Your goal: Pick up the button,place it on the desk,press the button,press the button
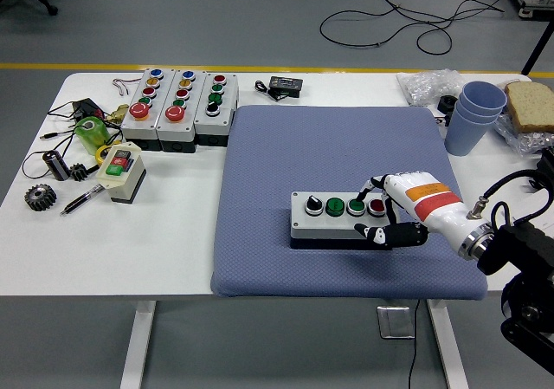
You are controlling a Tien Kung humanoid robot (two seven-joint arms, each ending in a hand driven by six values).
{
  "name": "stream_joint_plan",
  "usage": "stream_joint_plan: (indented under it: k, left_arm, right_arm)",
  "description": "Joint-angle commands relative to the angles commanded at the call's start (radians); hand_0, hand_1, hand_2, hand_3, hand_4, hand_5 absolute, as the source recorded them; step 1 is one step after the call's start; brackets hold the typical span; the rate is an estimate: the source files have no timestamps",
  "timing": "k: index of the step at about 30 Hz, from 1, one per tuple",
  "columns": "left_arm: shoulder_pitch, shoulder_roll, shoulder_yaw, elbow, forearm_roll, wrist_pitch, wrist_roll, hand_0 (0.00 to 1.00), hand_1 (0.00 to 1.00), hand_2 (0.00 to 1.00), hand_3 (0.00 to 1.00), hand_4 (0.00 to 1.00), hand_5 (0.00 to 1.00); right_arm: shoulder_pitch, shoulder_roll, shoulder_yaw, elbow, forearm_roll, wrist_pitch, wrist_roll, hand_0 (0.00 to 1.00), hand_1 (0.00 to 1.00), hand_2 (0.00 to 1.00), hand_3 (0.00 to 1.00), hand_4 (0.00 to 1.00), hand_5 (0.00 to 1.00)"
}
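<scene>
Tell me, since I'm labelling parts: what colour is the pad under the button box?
Blue-grey, a finely textured pad under the button box; head view shows it.

White right hand, orange-red stripes, black fingers

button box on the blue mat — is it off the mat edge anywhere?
No: the button box sits wholly on the blue mat, with mat showing on all sides, and the right hand is at its right end.
</scene>
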State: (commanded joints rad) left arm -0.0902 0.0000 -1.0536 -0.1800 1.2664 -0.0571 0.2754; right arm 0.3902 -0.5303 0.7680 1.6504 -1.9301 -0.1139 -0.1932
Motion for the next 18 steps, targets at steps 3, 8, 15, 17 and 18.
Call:
stream_joint_plan:
  k: [3, 8, 15, 17, 18]
  left_arm:
    - [-0.003, 0.000, 0.004, 0.000, -0.008, 0.001, -0.001, 0.765, 0.910, 0.941, 0.870, 0.641, 0.897]
    - [-0.005, 0.000, 0.006, 0.000, -0.010, 0.001, -0.002, 0.765, 0.910, 0.941, 0.871, 0.641, 0.897]
    - [-0.009, 0.000, 0.011, 0.000, -0.015, 0.002, -0.004, 0.765, 0.909, 0.941, 0.871, 0.641, 0.897]
    - [-0.010, 0.000, 0.012, 0.000, -0.016, 0.002, -0.004, 0.765, 0.910, 0.941, 0.871, 0.641, 0.896]
    - [-0.011, 0.000, 0.011, 0.000, -0.015, 0.002, -0.004, 0.765, 0.910, 0.941, 0.871, 0.641, 0.896]
  right_arm:
    - [0.001, 0.001, -0.004, 0.000, 0.002, 0.002, 0.000, 0.144, 0.002, 0.210, 0.611, 0.784, 0.454]
    - [0.018, 0.010, -0.022, -0.012, 0.003, 0.005, -0.002, 0.143, 0.002, 0.210, 0.611, 0.784, 0.456]
    - [0.028, 0.019, -0.030, -0.015, 0.002, 0.006, -0.002, 0.144, 0.002, 0.210, 0.611, 0.784, 0.458]
    - [0.028, 0.020, -0.033, -0.018, 0.004, 0.008, -0.003, 0.144, 0.002, 0.210, 0.611, 0.785, 0.459]
    - [0.028, 0.020, -0.034, -0.019, 0.003, 0.010, -0.004, 0.144, 0.002, 0.210, 0.611, 0.785, 0.459]
